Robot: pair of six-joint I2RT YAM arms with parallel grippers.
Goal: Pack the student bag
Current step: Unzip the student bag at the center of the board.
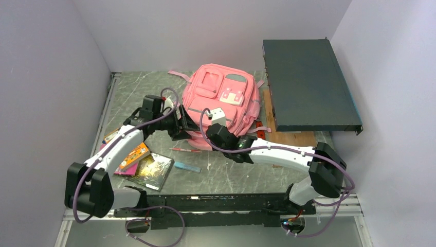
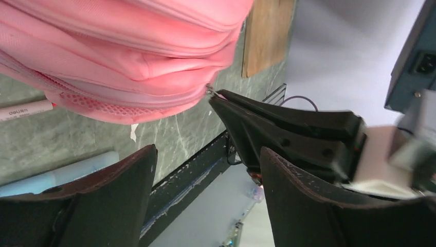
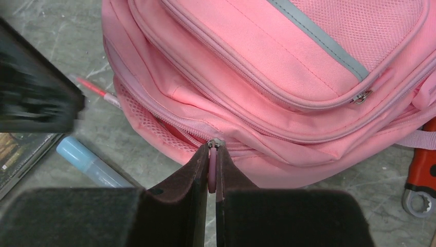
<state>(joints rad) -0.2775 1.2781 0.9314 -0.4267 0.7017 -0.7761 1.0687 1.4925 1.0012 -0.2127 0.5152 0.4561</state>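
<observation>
- Pinching the pink zipper pull (image 3: pixel 212 172): right gripper (image 3: pixel 212 153), jaws pressed together on it, with the metal slider (image 3: pixel 216 141) right at the fingertips.
- The pull belongs to the lowest zip on the near edge of the student bag (image 3: pixel 267 67).
- The bag lies flat on the table (image 1: pixel 231 175), front pockets up, directly ahead of the right jaws.
- Left gripper (image 2: pixel 208 153): jaws spread wide, nothing between them, not touching the bag.
- In the left wrist view the bag's near edge is just ahead of the left jaws, and the right gripper's closed fingers lie across in front of them.
- Top view: both grippers meet at the bag's near edge, the left gripper just left of the right one.
- Light-blue marker (image 3: pixel 90 162) lies on the table just left of the right jaws, apart from the bag.
- Red pen (image 3: pixel 97 88) lies further ahead and left of the right jaws. Its end reaches the bag's edge; touching or tucked under, cannot tell.
- Glossy book (image 1: pixel 151 170) lies well left of the right jaws, behind the left jaws and under the left arm.
- Red wrench (image 3: pixel 421 175) lies right of the right jaws, beside the bag's strap.
- Past the bag, ahead and right of both jaws: wooden board (image 1: pixel 288 136) with a dark rack unit (image 1: pixel 308 85) on it.
</observation>
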